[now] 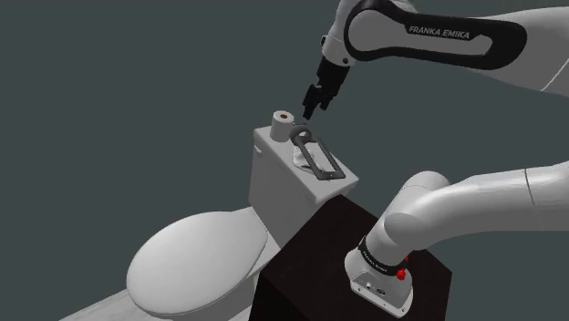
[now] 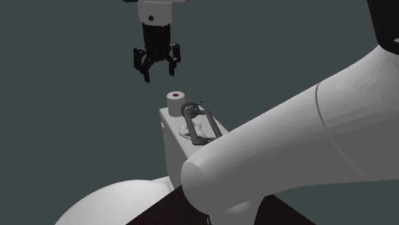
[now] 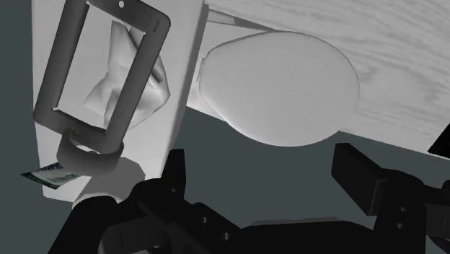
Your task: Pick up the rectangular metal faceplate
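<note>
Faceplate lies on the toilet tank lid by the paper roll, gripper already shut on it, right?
Not quite. The gripper is open, hanging above the tank lid clear of the faceplate; the second exterior view shows that. The faceplate does lie on the lid by the paper roll.

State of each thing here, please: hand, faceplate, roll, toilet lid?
Hand: open, empty, above the tank.
Faceplate: lying on the tank top over a crumpled white wad, not held.
Paper roll: upright on the tank top.
Toilet lid: down.
</note>
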Controlling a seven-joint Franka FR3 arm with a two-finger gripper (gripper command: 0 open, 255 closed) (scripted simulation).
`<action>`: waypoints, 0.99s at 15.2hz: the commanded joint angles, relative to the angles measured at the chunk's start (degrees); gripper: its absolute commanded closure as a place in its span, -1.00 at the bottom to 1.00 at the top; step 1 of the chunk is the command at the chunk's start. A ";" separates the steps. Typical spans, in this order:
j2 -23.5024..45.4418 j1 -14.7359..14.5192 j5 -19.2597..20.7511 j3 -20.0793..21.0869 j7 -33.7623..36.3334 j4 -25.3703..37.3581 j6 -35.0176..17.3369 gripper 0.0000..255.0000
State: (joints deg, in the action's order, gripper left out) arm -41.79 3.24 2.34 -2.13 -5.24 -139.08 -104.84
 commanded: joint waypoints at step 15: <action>21.48 7.29 -1.56 -10.26 2.34 -7.96 -27.89 -1.00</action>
State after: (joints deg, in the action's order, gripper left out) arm -21.70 10.14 1.10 -11.69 -2.88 -146.69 -131.04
